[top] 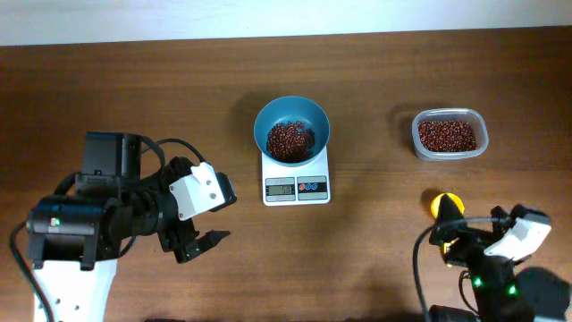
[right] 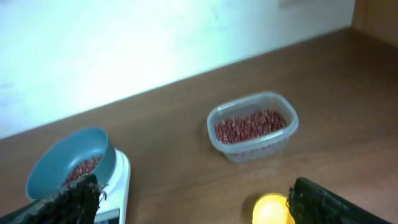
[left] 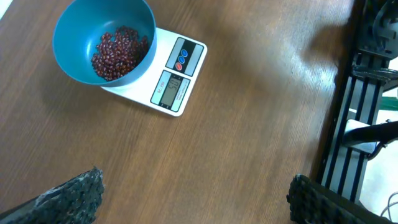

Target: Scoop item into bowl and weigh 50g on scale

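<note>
The teal-blue bowl (top: 291,131) stands on the white scale (top: 296,186) at the table's middle and holds a heap of red-brown beans (top: 290,141). It also shows in the left wrist view (left: 103,38) with the scale (left: 176,78), and in the right wrist view (right: 69,163). My left gripper (top: 198,240) is open and empty, left of the scale near the front. My right gripper (top: 454,240) is open and empty at the front right, next to a yellow scoop (top: 446,205), which also shows in the right wrist view (right: 268,210).
A clear plastic tub (top: 450,134) with more beans stands at the back right; it also shows in the right wrist view (right: 252,125). A black frame (left: 364,112) runs along the table edge in the left wrist view.
</note>
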Action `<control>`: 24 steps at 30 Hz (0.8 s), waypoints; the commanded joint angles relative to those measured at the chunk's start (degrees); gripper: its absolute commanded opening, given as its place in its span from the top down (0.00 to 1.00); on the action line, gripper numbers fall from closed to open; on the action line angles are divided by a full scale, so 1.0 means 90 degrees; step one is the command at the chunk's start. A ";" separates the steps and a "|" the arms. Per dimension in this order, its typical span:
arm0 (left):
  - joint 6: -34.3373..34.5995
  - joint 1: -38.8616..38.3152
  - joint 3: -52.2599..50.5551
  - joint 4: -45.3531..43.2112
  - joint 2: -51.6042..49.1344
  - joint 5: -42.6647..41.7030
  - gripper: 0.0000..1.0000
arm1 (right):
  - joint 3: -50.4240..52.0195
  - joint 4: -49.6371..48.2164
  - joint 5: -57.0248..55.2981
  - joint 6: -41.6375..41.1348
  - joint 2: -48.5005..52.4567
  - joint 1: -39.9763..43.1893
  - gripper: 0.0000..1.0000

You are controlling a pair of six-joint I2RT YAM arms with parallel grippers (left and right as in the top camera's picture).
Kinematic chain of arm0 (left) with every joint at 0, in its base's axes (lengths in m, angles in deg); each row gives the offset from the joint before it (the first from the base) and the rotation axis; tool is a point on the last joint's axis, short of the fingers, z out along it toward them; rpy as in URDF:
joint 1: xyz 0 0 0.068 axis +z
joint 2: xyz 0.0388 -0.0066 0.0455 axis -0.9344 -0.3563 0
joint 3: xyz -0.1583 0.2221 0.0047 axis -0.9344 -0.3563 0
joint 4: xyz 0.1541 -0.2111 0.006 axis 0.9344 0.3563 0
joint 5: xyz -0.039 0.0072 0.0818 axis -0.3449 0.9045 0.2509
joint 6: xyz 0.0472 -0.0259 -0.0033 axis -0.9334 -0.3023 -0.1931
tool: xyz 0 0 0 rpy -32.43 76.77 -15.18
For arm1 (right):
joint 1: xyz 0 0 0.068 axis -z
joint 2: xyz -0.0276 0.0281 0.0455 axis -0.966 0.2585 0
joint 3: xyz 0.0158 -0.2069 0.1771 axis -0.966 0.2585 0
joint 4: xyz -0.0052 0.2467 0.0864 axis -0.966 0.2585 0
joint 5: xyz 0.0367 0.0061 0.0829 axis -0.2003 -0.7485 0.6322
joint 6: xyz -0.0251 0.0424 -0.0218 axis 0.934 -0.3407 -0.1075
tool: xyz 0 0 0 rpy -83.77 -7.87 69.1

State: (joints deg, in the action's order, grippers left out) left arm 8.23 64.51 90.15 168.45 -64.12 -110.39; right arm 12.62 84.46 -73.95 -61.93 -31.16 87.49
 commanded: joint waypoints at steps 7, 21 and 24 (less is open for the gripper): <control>0.0058 0.0044 0.0085 0.0005 0.0000 -0.0019 0.01 | 0.0301 -0.0214 0.0151 0.0070 -0.1197 -0.0056 0.01; 0.0058 0.0044 0.0085 0.0005 0.0000 -0.0019 0.01 | 0.1615 -0.1843 -0.0408 0.0092 -0.1195 -0.0714 0.01; 0.0058 0.0044 0.0085 0.0005 0.0000 -0.0019 0.01 | 0.2395 -0.2917 -0.0398 0.0090 -0.1197 -0.0714 0.01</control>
State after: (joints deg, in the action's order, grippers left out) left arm 8.23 64.51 90.15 168.50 -64.12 -110.39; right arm 28.82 63.72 -76.59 -61.75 -41.43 81.54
